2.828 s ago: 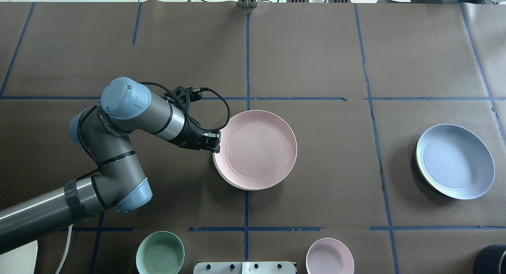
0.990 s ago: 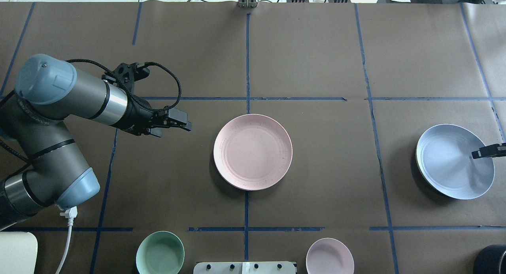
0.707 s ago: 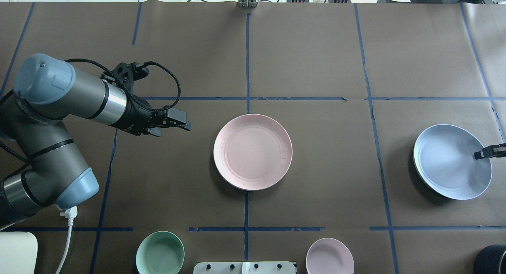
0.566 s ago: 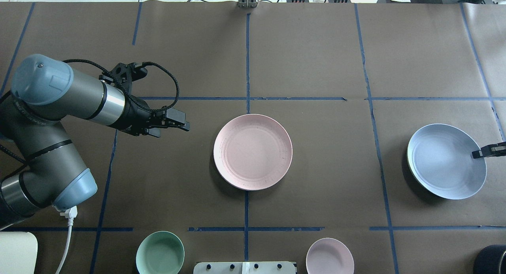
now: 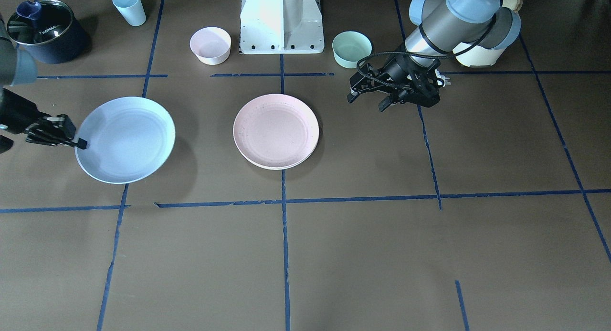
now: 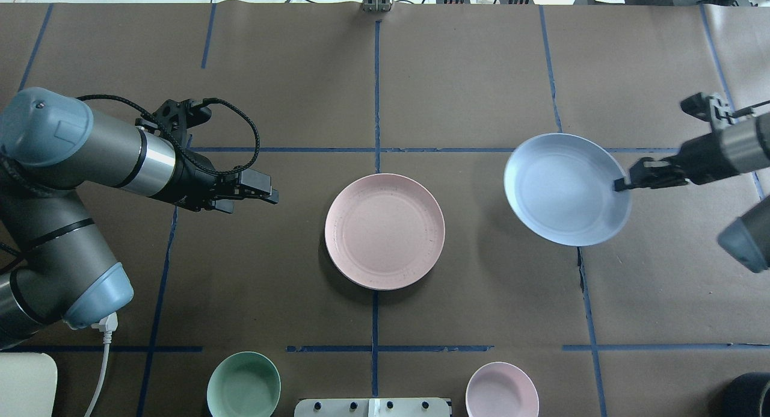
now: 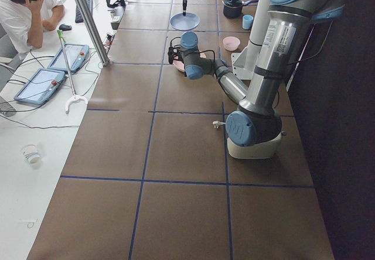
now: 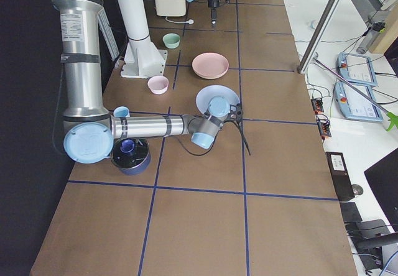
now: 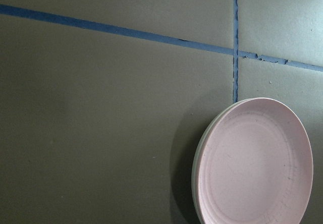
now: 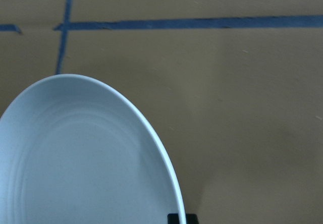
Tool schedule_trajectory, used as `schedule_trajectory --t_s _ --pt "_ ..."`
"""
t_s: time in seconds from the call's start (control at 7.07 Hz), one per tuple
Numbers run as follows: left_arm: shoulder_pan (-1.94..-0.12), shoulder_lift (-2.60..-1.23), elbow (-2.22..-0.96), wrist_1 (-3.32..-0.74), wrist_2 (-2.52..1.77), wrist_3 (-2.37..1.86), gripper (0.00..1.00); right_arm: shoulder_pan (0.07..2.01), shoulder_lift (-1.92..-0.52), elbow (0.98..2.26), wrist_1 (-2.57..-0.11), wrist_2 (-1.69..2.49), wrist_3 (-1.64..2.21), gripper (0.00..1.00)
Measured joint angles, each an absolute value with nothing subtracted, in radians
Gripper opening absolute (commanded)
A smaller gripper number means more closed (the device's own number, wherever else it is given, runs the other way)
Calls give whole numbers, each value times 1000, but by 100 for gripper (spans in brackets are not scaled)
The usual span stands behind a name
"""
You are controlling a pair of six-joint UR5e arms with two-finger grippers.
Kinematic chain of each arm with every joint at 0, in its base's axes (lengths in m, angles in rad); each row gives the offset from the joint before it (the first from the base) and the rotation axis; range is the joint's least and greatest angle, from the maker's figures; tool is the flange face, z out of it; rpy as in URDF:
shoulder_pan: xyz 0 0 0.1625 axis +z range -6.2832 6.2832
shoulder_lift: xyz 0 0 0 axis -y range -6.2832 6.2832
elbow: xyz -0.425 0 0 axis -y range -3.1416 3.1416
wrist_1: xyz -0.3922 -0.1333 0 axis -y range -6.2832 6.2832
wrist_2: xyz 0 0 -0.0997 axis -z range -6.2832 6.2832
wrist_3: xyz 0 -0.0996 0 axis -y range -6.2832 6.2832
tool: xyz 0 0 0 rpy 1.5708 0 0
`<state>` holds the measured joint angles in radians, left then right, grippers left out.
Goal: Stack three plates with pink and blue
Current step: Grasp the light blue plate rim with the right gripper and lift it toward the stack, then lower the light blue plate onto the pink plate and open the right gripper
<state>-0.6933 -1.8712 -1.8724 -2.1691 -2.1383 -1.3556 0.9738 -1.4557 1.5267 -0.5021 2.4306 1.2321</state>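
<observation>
Across the whole scene lies the brown paper-covered worktop (image 6: 481,74), ruled into squares by blue tape (image 6: 376,92). At its middle sits the round, shallow, matte pale pink plate (image 6: 385,230), resting flat on the matching cream-white plate (image 9: 194,181), of which only a thin rim shows beneath the pink one's edge. To the right of that stack and a little farther off, well apart from it, the equal light blue plate (image 6: 565,188) hangs tilted above the worktop, its shadow cast on the paper below. The right tool (image 6: 619,185) is clamped on the blue plate's right rim and carries it. The left tool (image 5: 366,103) hovers left of the stack, clear of it, its fingers spread apart and holding nothing. Along the near edge stand a small deep mint bowl (image 6: 243,386) and a small deep pink bowl (image 6: 502,390).
</observation>
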Motion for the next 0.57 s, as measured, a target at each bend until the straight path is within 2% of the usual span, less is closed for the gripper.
schedule_trajectory --t_s 0.28,0.57 --pt "-698 -1870 -1873 -2169 -2138 -1356 100 804 -1320 1582 -540 2285 1439 0" --pt "-699 -1870 -1873 -2169 -2137 -1356 100 685 -1222 1657 -746 2169 1475 0"
